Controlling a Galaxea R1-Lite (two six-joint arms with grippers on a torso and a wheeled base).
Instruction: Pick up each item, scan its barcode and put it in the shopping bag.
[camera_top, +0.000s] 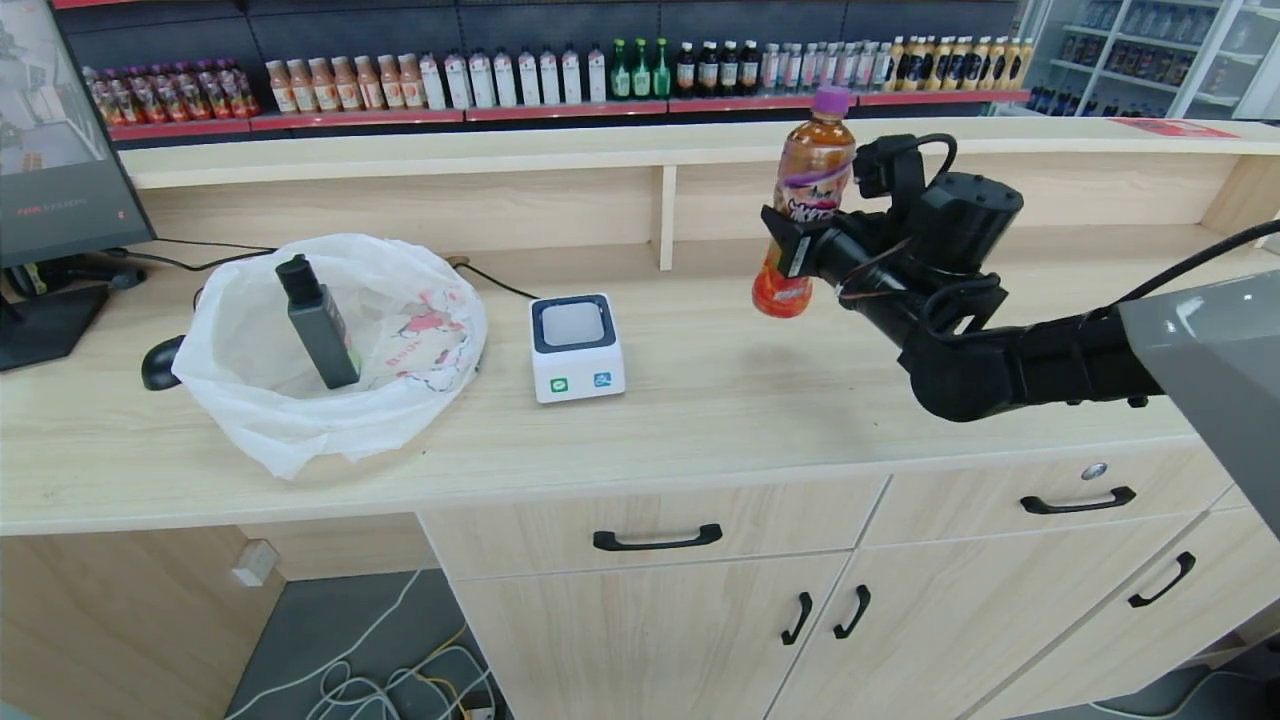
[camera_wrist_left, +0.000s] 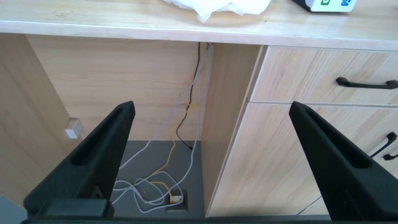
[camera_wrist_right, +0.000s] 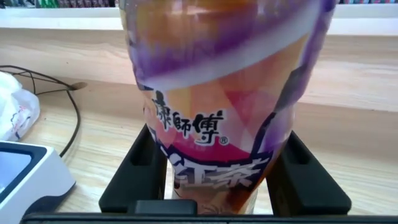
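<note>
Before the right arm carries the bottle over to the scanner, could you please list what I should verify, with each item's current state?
1. Grip: right hand shut on the bottle, held upright above the counter: ok.
2. Barcode's position on the bottle: cannot tell.
3. Scanner window faces up, nothing on it: ok.
4. Counter between bottle and scanner bare: ok.
5. Shopping bag mouth open, with room beside the dark bottle standing inside: ok.
6. Left hand open, low in front of the cabinets, out of the way: ok.
</note>
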